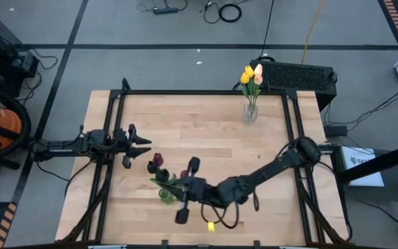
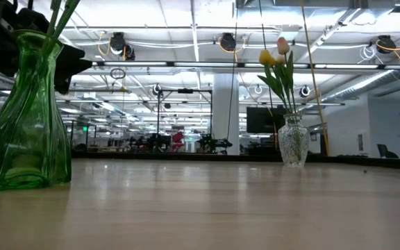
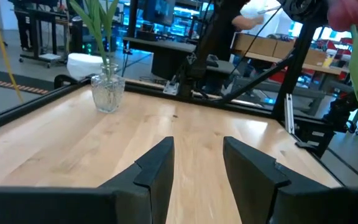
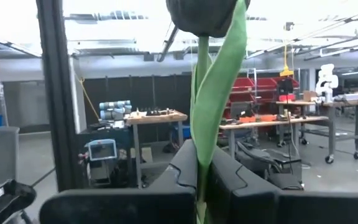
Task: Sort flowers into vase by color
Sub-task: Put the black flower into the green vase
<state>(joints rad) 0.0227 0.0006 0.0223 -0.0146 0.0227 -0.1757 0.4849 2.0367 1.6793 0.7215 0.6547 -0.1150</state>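
Observation:
A green glass vase (image 1: 164,196) (image 2: 23,118) stands near the table's front left. Dark red tulips (image 1: 157,161) rise from it. My right gripper (image 1: 183,188) (image 4: 202,160) is right beside this vase, shut on a dark-headed tulip (image 4: 207,15). Whether that tulip's lower end is in the vase is hidden. A clear vase (image 1: 251,111) (image 2: 294,141) at the far edge holds yellow and peach tulips (image 1: 251,75). My left gripper (image 1: 141,144) (image 3: 197,162) waits open at the table's left side, holding nothing. My right gripper pinches the dark tulip's stem and a leaf wrapped along it (image 4: 204,146) between its two fingers, some way below the head. The fingers lie across the stem, coming from the table's right side. The tulip stands upright above the fingers; what lies below them is hidden.
The table's middle is bare wood (image 1: 213,138) between the two vases. A small yellow thing (image 1: 211,226) hangs on my right arm's cable. A black metal frame (image 1: 185,92) runs around the tabletop.

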